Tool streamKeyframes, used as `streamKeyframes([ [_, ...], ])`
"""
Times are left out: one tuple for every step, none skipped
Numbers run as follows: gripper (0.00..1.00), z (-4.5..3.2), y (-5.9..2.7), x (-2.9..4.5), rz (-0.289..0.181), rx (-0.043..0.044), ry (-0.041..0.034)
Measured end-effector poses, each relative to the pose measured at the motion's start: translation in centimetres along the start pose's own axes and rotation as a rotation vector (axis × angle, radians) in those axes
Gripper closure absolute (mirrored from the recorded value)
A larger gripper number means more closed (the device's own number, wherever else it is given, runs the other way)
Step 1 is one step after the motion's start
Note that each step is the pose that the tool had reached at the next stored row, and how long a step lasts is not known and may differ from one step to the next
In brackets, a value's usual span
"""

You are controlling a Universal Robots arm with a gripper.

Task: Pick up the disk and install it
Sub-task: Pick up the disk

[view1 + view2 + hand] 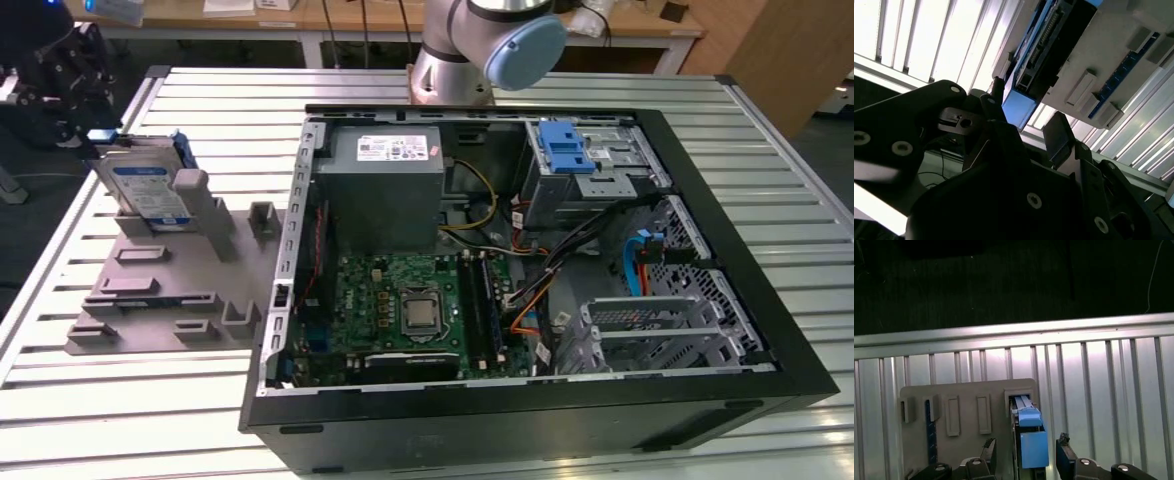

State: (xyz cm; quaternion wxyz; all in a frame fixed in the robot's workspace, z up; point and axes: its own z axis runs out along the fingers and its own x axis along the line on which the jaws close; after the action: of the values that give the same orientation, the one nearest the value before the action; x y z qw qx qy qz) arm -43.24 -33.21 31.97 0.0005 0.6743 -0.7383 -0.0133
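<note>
**Blue-framed disk (144, 185) upright in grey holder (160, 290)**

The disk stands on edge in the holder, on the slatted table (134, 400) at the exterior view's left of the open computer case (534, 418). The gripper (1025, 444), released, straddles its blue end, fingers (1065, 454) apart on either side.

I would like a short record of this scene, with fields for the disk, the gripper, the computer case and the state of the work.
computer case: open, lying on the slatted table
disk: standing on edge in the grey holder, on the exterior view's left of the case
gripper: open, one finger on each side of the disk's blue carrier, gaps visible
blue bracket: atop the drive cage
work: disk not yet lifted
</note>
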Motion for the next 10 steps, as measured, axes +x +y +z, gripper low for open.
streamKeyframes([
  [0.42, 0.18, 0.01, -0.01, 0.000, 0.0000, 0.0000],
  [0.42, 0.36, 0.01, -0.01, 0.000, 0.0000, 0.0000],
  [0.42, 0.55, 0.01, -0.01, 0.000, 0.0001, 0.0000],
  [0.42, 0.69, 0.01, -0.01, 0.000, 0.0001, -0.0001],
  [0.43, 0.74, 0.02, -0.01, 0.000, 0.0001, 0.0000],
  [0.43, 0.74, 0.02, -0.01, 0.000, -0.0001, 0.0001],
  [0.50, 0.74, 0.02, -0.01, 0.000, -0.0003, 0.0002],
  [0.50, 0.75, 0.01, -0.02, 0.000, -0.0001, 0.0001],
  [0.50, 0.78, 0.02, -0.04, 0.000, 0.0000, 0.0000],
  [0.50, 0.81, 0.06, -0.08, 0.000, 0.0001, 0.0000],
])
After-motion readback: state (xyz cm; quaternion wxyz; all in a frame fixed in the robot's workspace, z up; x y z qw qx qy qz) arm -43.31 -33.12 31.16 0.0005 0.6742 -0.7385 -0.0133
